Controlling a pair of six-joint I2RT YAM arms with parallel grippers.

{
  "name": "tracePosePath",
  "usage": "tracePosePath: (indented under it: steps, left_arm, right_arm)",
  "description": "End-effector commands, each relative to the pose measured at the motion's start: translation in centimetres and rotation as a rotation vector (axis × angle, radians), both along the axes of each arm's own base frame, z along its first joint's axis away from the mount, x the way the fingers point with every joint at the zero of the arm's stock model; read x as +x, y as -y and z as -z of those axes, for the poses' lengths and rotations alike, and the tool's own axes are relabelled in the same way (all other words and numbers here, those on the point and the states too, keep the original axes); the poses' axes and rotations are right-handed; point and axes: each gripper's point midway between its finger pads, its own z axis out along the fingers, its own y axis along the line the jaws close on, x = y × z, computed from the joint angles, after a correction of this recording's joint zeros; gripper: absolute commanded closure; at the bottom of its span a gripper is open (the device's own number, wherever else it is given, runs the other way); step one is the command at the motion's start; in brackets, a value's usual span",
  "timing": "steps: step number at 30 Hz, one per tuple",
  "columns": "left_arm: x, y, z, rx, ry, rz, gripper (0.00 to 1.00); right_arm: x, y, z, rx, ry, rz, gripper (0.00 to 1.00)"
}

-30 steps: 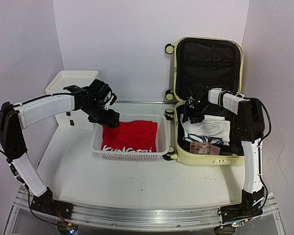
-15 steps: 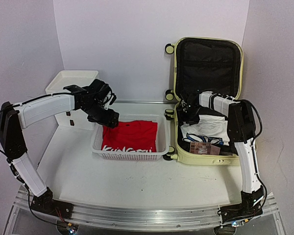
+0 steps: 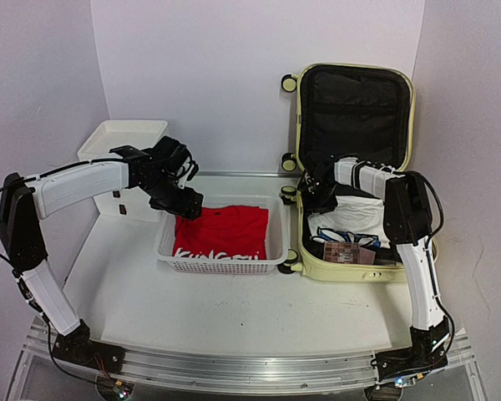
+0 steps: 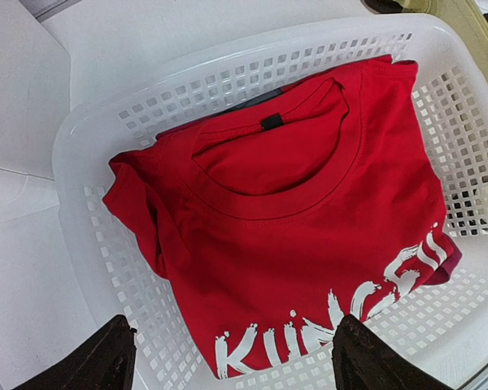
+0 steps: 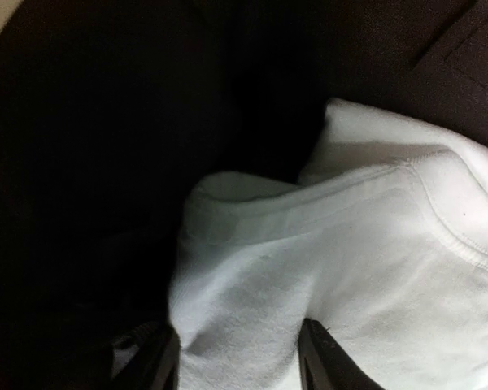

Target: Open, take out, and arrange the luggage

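The pale yellow luggage (image 3: 351, 272) lies open at the right, its black-lined lid (image 3: 355, 100) standing upright. Inside lies a white garment (image 3: 355, 215) with a brown patterned item (image 3: 342, 252) in front of it. My right gripper (image 3: 316, 199) is down in the shell's back left corner. In the right wrist view its jaws (image 5: 237, 357) are closing on either side of a bunched fold of the white garment (image 5: 350, 268), with dark lining behind. My left gripper (image 3: 186, 205) hovers open over the basket, nothing between its fingers (image 4: 232, 366).
A white perforated basket (image 3: 221, 266) in the middle holds a folded red T-shirt (image 4: 293, 219) with white lettering. A white plastic drawer box (image 3: 121, 138) stands at the back left, behind the left arm. The suitcase wheels (image 3: 289, 83) stick out to its left.
My right gripper has come down at the white garment in the shell's back left corner. The left arm and the red shirt have not moved.
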Motion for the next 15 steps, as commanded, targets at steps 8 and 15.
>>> tracePosePath:
  steps: [8, 15]
  left_arm:
    - [0.8, -0.2, -2.1, -0.013, 0.056, -0.021, 0.16]
    - [0.7, -0.3, -2.0, -0.011, 0.053, -0.023, 0.16]
  right_arm:
    - [-4.0, 4.3, 6.1, -0.097, -0.189, 0.047, 0.62]
    - [-3.8, 3.7, 5.2, 0.020, -0.173, 0.029, 0.81]
